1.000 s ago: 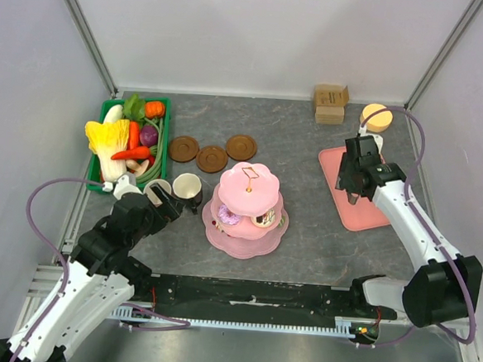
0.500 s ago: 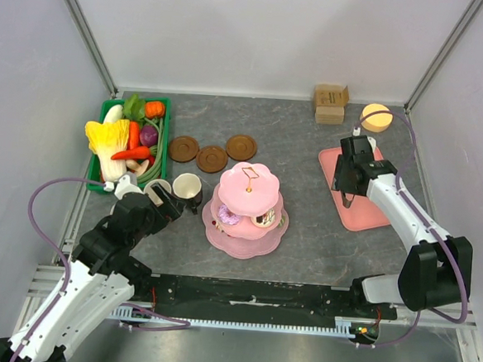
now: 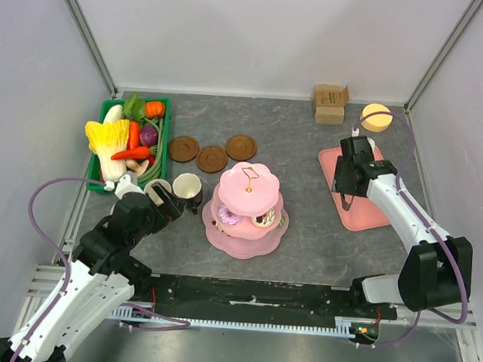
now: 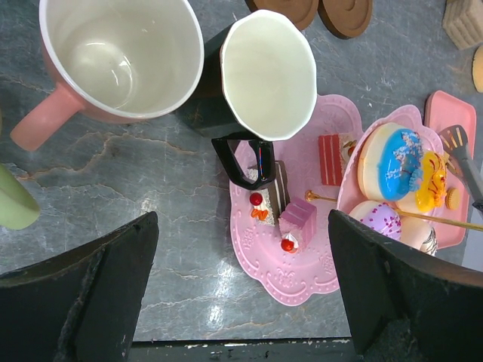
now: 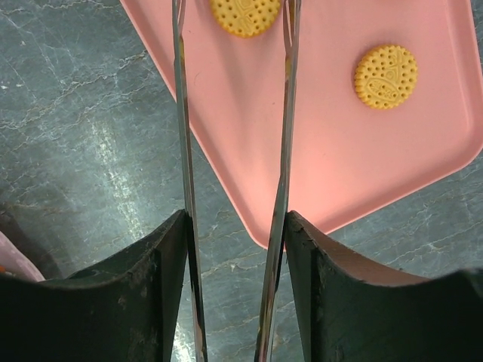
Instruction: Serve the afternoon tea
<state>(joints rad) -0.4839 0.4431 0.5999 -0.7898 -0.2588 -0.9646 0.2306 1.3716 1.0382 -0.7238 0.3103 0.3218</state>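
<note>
**A:** How far along is the tea?

**B:** Partway, I'd judge. The pink tiered stand [image 3: 248,200] at mid-desk already carries cake bits [image 4: 296,221] on its bottom tier and a purple donut [image 4: 386,223] higher up. The pink tray [image 3: 357,216] to its right holds two orange biscuits [image 5: 385,75], not yet moved over.

**A:** And the mugs?

**B:** The pink mug [image 4: 113,53] and dark mug [image 4: 264,72] stand empty, side by side, just left of the stand. Three brown saucers [image 3: 212,157] lie bare behind them. The green edge at far left may be the pale mug, but that's hard to say.

**A:** The arms?

**B:** The right gripper [image 5: 234,241] is clamped on metal tongs [image 5: 285,113], whose blades straddle one biscuit. The left gripper [image 4: 241,249] hovers spread and empty by the dark mug.

**A:** The setting?

**B:** Plain white walls on three sides. The desk [image 3: 304,235] is flat, grey and marbled.
</note>
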